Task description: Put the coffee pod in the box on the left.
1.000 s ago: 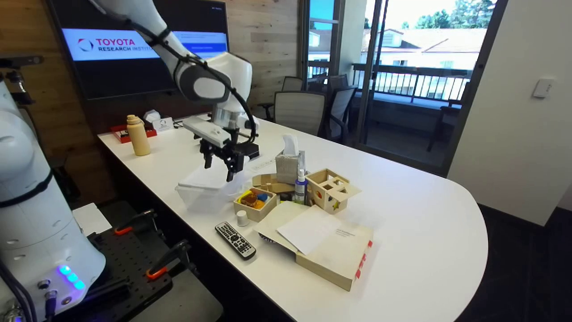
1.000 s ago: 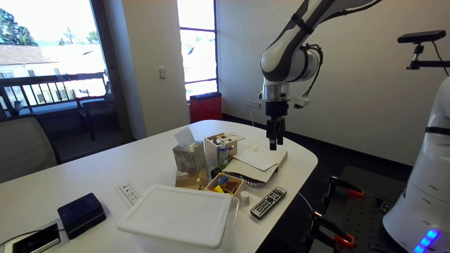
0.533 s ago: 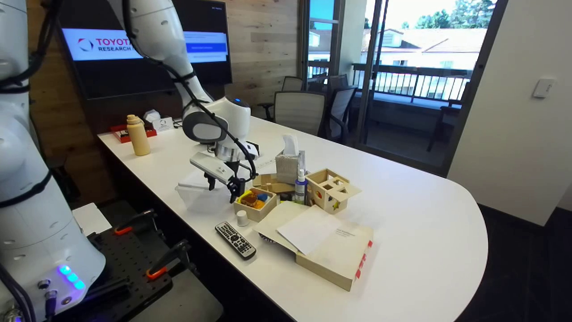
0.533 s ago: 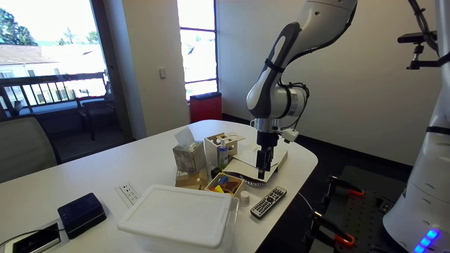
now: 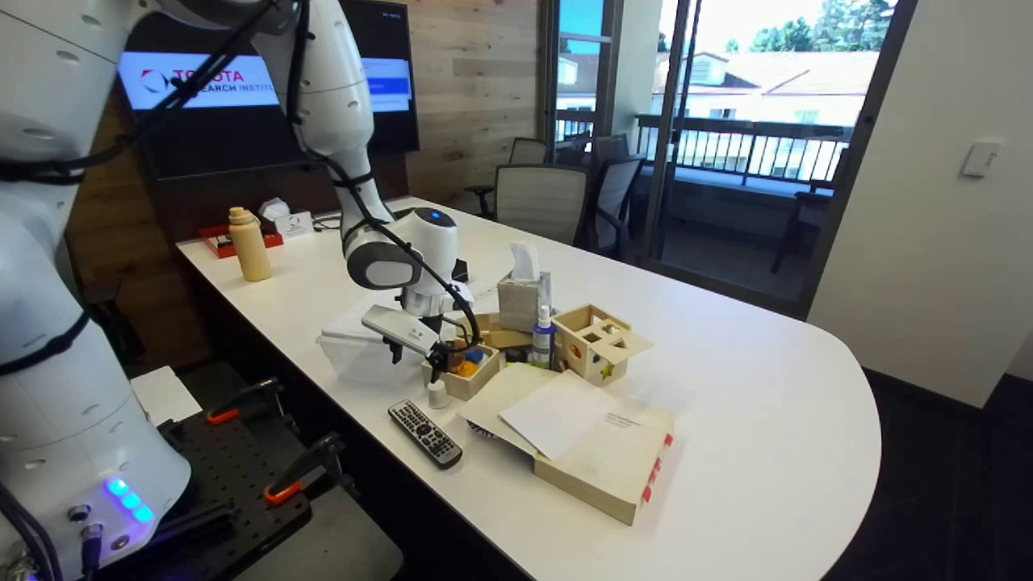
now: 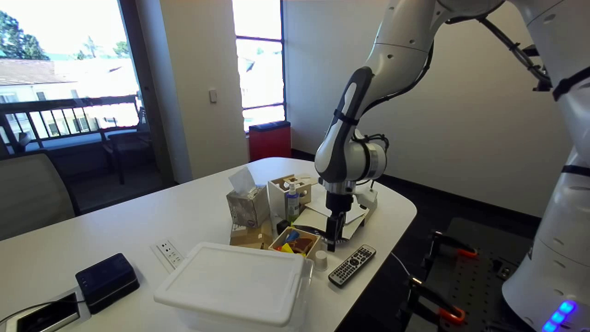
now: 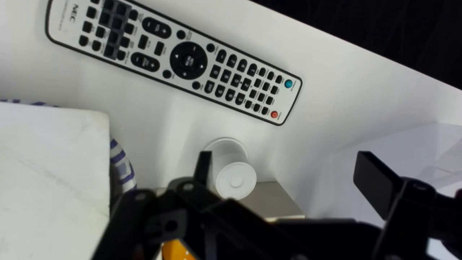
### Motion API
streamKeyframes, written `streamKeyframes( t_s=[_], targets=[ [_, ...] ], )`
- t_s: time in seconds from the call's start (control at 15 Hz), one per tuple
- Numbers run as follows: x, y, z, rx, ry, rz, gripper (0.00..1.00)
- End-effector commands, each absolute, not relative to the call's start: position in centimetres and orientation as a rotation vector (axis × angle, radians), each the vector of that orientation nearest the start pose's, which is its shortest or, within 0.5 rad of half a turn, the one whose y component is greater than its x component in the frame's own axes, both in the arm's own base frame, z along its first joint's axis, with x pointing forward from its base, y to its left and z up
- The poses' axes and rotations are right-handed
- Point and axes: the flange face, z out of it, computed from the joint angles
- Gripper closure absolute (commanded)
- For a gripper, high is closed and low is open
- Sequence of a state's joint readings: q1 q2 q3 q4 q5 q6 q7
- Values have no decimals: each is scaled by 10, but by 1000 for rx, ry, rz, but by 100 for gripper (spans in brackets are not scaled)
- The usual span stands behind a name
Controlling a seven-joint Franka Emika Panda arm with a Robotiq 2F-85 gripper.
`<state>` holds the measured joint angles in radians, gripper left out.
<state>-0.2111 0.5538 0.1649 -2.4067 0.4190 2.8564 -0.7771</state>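
The coffee pod is a small white cup [image 5: 437, 394] standing upside down on the table; it also shows in an exterior view [image 6: 321, 261] and in the wrist view [image 7: 236, 180]. The box, low, tan and open-topped [image 5: 460, 387], holds coloured pieces and stands right beside the pod; its wall shows in the wrist view [image 7: 276, 198]. My gripper [image 5: 416, 363] is open and empty, just above the pod. In the wrist view the pod lies between the fingers [image 7: 285, 157], close to the left finger, which covers part of its edge.
A remote [image 5: 425, 433] lies near the table edge by the pod. A lidded clear bin [image 6: 235, 281] stands on the box's other side. A thick book with papers [image 5: 597, 460], wooden shape cube [image 5: 593, 347], spray bottle [image 5: 543, 340], tissue box [image 5: 519, 303] and brown cardboard [image 5: 484, 327] crowd the box.
My arm has come down and moved over toward the pod, from high above the table to just above the pod. The gripper has stayed open. The objects have not moved.
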Motion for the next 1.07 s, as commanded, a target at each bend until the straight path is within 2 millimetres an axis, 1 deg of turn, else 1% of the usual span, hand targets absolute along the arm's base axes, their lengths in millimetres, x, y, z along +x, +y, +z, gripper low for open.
streamKeyframes(
  t_s=[0.0, 0.27, 0.67, 0.8, 1.0],
  targets=[
    [475, -37, 58, -2900, -462, 1, 0],
    [482, -38, 37, -2878, -493, -11, 0],
    [485, -29, 8, -2854, -519, -10, 0],
    [486, -25, 0, -2865, -502, -22, 0],
    [487, -19, -7, -2887, -498, -55, 0]
  ],
)
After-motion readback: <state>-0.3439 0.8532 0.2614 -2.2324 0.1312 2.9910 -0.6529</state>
